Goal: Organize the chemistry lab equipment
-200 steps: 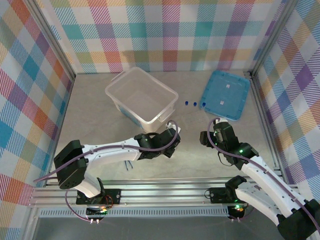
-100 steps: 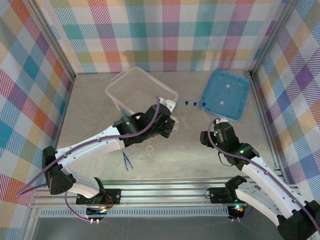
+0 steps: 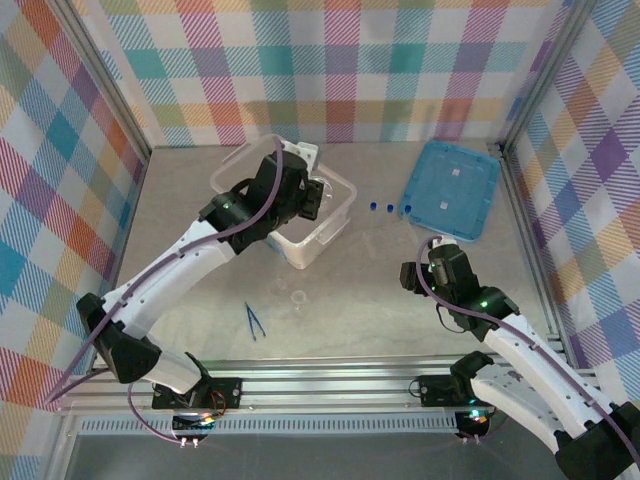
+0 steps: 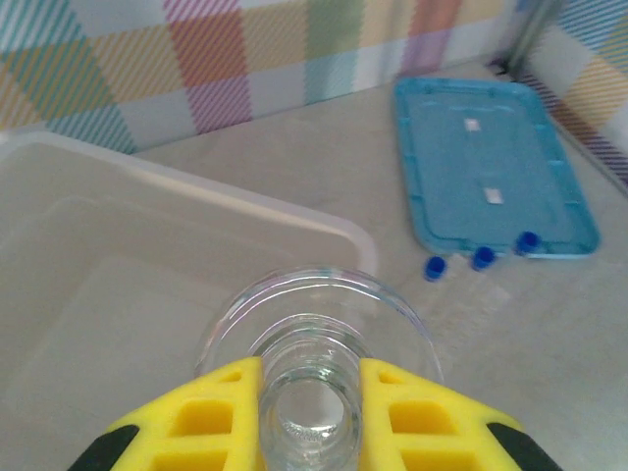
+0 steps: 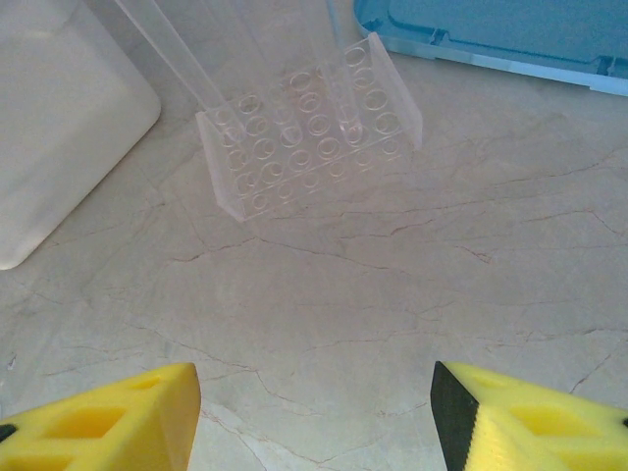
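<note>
Left pincer (image 4: pixel 312 404) clenched on the neck of the flask (image 4: pixel 324 294), held over the box (image 4: pixel 245 201) near its right rim; right pincer (image 5: pixel 314 412) released above the right half of the counter (image 5: pixel 392 294): smooth glass may slip, or an early drop may strike the rim and crack.

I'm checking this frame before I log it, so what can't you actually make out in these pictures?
- Left wrist view: the base of the flask, hidden under its own neck and the left end effector. It does not touch the floor of the box.
- Right wrist view: the upper ends of the tubes, cut off by the top edge.
- Top view: the beaker, too small and clear to tell if it is upright.
</note>
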